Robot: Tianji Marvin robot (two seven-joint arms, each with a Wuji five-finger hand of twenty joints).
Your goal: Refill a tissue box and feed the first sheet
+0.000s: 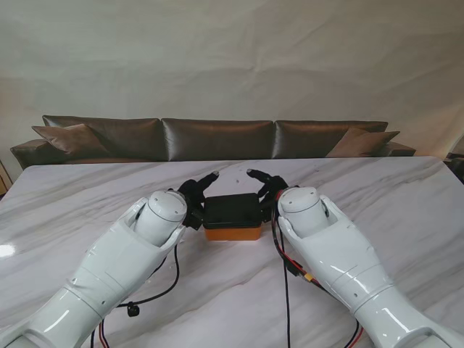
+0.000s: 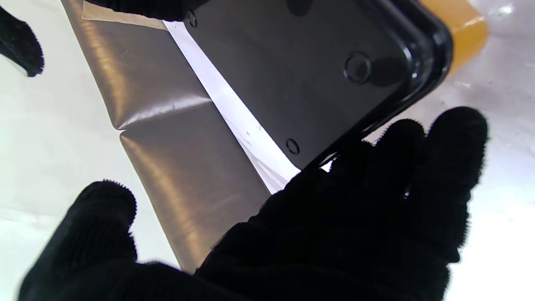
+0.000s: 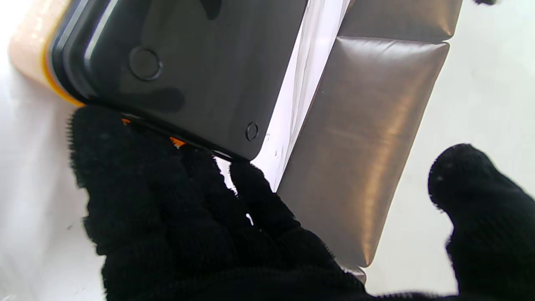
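Note:
An orange tissue box (image 1: 232,233) lies in the middle of the marble table (image 1: 406,210) with a glossy black cover (image 1: 232,210) on top of it. My left hand (image 1: 192,199), in a black glove, is at the box's left end, and my right hand (image 1: 270,190) is at its right end. In the left wrist view the fingers (image 2: 401,159) touch the rim of the cover (image 2: 301,75), with the thumb held well apart. The right wrist view shows the same: fingers (image 3: 138,159) against the cover's (image 3: 188,62) edge, orange wall (image 3: 29,46) beyond, thumb spread away. No tissue shows.
A brown leather sofa (image 1: 217,138) runs along the table's far edge. Black cables (image 1: 152,297) hang from both forearms over the table nearer to me. Bare marble lies on either side of the box.

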